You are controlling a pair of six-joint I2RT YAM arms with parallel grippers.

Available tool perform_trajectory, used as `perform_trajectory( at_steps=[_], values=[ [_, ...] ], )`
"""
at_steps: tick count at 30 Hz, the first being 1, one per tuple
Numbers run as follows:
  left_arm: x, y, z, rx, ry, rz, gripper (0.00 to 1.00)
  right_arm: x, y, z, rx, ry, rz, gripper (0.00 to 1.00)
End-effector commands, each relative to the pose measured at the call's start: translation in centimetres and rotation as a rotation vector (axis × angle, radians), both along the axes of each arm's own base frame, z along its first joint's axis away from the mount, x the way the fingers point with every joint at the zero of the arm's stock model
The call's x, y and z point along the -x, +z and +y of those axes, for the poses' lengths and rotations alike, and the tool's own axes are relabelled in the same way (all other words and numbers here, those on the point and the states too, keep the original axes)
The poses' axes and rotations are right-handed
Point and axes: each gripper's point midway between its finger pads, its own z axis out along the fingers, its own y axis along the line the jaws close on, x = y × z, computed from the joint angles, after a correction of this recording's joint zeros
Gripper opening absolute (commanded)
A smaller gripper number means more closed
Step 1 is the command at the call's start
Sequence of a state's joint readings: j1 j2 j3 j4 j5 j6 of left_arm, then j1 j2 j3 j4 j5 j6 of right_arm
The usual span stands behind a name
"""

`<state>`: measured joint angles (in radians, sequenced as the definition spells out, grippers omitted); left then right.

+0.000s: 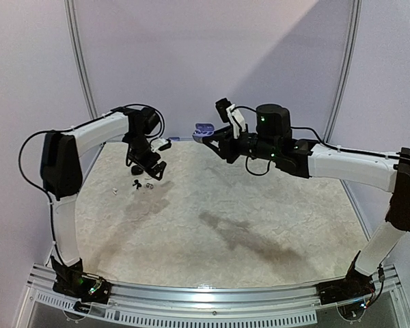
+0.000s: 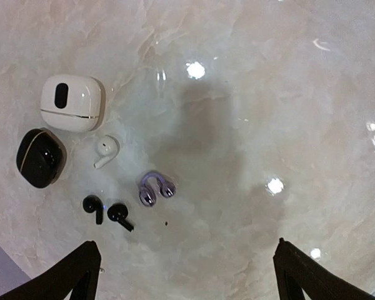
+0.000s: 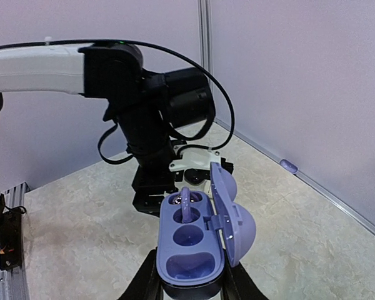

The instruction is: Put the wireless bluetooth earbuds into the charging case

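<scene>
Left claw (image 2: 186, 275) spread wide, hanging over the counter (image 2: 269, 94). Under it I see a black case (image 2: 40, 157) beside a white case (image 2: 72, 103), then a white earbud (image 2: 105, 150), two black earbuds (image 2: 94, 205) and a purple clip earbud (image 2: 156, 189), all loose. Right claw (image 3: 190, 290), raised, grips an open purple charging case (image 3: 190, 250); one purple bud (image 3: 185, 203) sits in its upper well.

Pale lilac wall panels (image 1: 191, 41) all round, silver poles (image 1: 82, 61) at the seams; a cream marbled tabletop (image 1: 191, 191) glints with bright light reflections (image 2: 195, 69), aluminium rail (image 1: 212, 294) along the near edge.
</scene>
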<state>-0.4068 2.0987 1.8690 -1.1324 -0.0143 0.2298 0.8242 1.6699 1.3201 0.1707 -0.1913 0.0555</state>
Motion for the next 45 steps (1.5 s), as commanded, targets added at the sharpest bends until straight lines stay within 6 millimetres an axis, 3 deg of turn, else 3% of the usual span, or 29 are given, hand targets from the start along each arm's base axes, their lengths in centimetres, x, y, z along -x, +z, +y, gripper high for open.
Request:
perform_trajectory(
  at_steps=[1,3,10,16,22,34,45],
  values=[
    [-2.0,-2.6,2.5,-0.071,0.102,0.036,0.99,0.3,0.2,-0.7,0.025,-0.010,-0.006,0.00],
    [-2.7,-3.9,2.6,-0.078,0.101,0.036,0.98,0.3,0.2,-0.7,0.029,-0.007,-0.008,0.00],
    [-3.2,-7.8,2.6,-0.056,0.128,0.085,0.77,0.2,0.2,-0.4,0.035,-0.001,0.005,0.00],
    [-3.5,-9.1,2.3,-0.035,0.134,0.094,0.63,0.3,0.6,-0.3,0.034,0.009,0.007,0.00],
    [-3.3,-10.3,2.5,-0.042,0.142,0.113,0.57,0.5,0.5,-0.2,0.032,0.016,0.019,0.00],
    [-2.5,-10.8,3.0,-0.045,0.171,0.140,0.41,0.6,0.6,-0.3,0.031,0.018,0.023,0.00],
    [-2.0,-9.9,3.8,-0.066,0.192,0.123,0.46,0.7,0.5,-0.2,0.034,0.025,0.023,0.00]
  ],
)
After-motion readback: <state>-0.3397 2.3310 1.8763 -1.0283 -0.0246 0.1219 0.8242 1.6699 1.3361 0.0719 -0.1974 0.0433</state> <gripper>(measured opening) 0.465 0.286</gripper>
